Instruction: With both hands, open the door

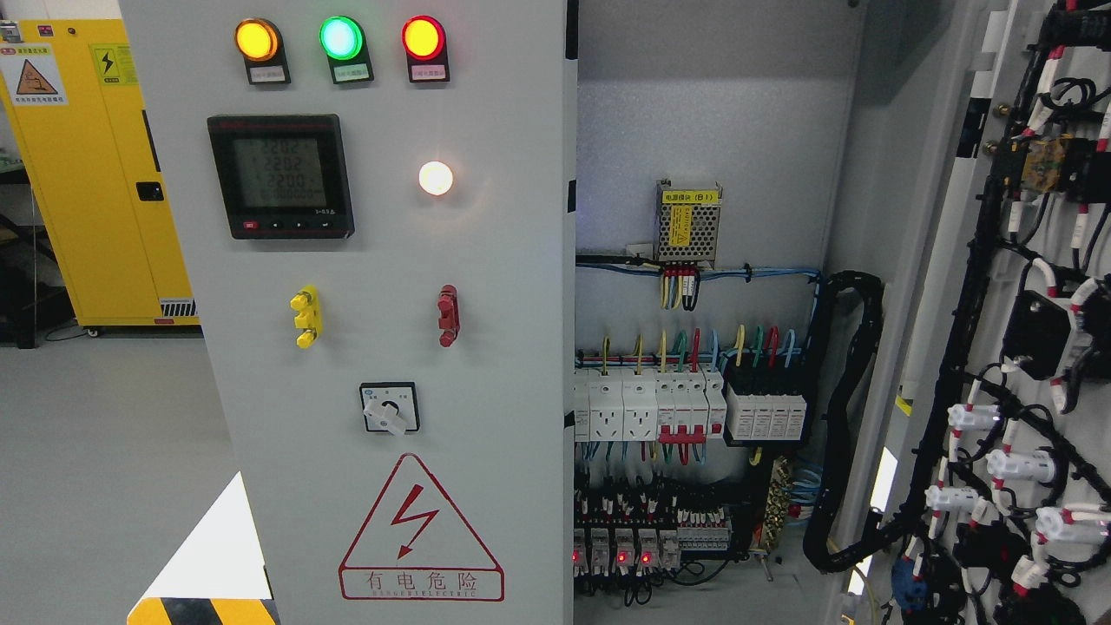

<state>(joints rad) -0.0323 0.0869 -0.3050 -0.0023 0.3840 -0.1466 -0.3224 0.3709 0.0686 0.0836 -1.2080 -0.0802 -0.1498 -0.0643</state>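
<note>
Head view. The tall grey sheet-metal left cabinet door is filling the left and middle of the frame, closed or nearly so, its free edge lying along the dark seam beside the exposed interior; the matching right door, black cable looms on its inner face, is standing swung wide at the far right. Neither robot hand is showing, so I cannot tell whether the fingers are spread or curled. I am judging the left leaf as the step in hand — I am planning to bring fingers to its free edge, keeping clear of the yellow toggle handle, the red toggle handle and the white rotary selector switch, and pulling steadily outward — never reaching toward the live breaker rows inside.
</note>
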